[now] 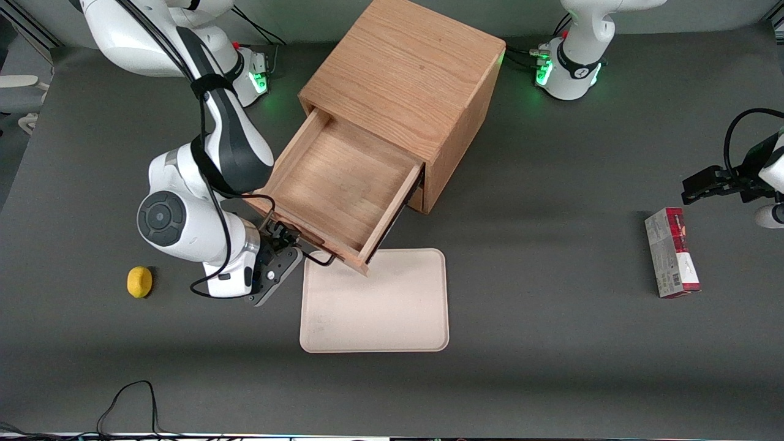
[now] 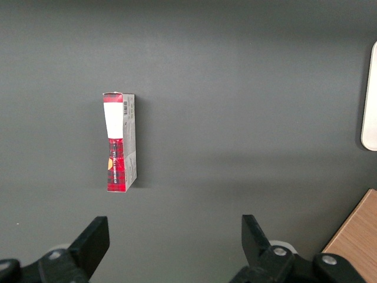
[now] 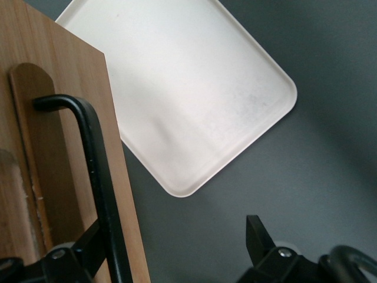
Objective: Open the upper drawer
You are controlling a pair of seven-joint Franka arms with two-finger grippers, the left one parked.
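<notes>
The light oak cabinet (image 1: 404,73) stands at the middle of the table. Its upper drawer (image 1: 334,184) is pulled far out, and its bare wooden inside shows. The drawer front (image 3: 56,118) carries a long dark bar handle (image 1: 318,260), also seen in the right wrist view (image 3: 97,171). My right gripper (image 1: 283,237) is at the handle's end toward the working arm. In the right wrist view the gripper (image 3: 175,236) is open: one finger (image 3: 88,247) lies against the bar, the other (image 3: 256,233) stands well apart over bare table. The lower drawer is hidden under the upper one.
A cream tray (image 1: 375,303) lies flat just in front of the open drawer, its edge under the drawer front; it also shows in the right wrist view (image 3: 188,88). A lemon (image 1: 139,282) lies near the working arm. A red and white box (image 1: 672,251) lies toward the parked arm's end.
</notes>
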